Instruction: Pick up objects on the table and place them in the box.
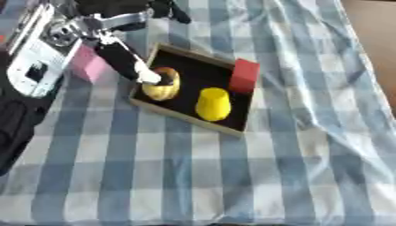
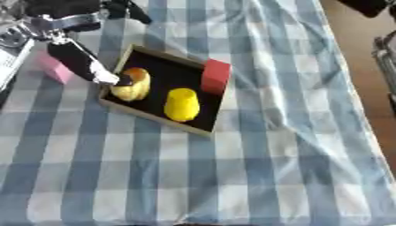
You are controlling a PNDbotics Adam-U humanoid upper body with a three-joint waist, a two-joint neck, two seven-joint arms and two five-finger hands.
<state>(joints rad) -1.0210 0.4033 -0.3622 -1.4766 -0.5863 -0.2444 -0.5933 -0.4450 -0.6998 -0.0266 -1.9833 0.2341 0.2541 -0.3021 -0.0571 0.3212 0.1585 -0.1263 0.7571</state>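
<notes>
In the shallow black tray (image 1: 241,118), under the left hand's (image 1: 123,59) straight fingertip, touching: brown-and-yellow rounded bread bun; yellow lump (image 1: 213,104) beside.

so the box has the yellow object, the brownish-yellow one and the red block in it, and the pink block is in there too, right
Not quite. The pink block is not in the shallow black box with the tan rim; the left eye view shows it on the blue and white checked cloth just outside the box's left side. The smooth yellow object, the brownish-yellow object and the red block are in the box.
</notes>
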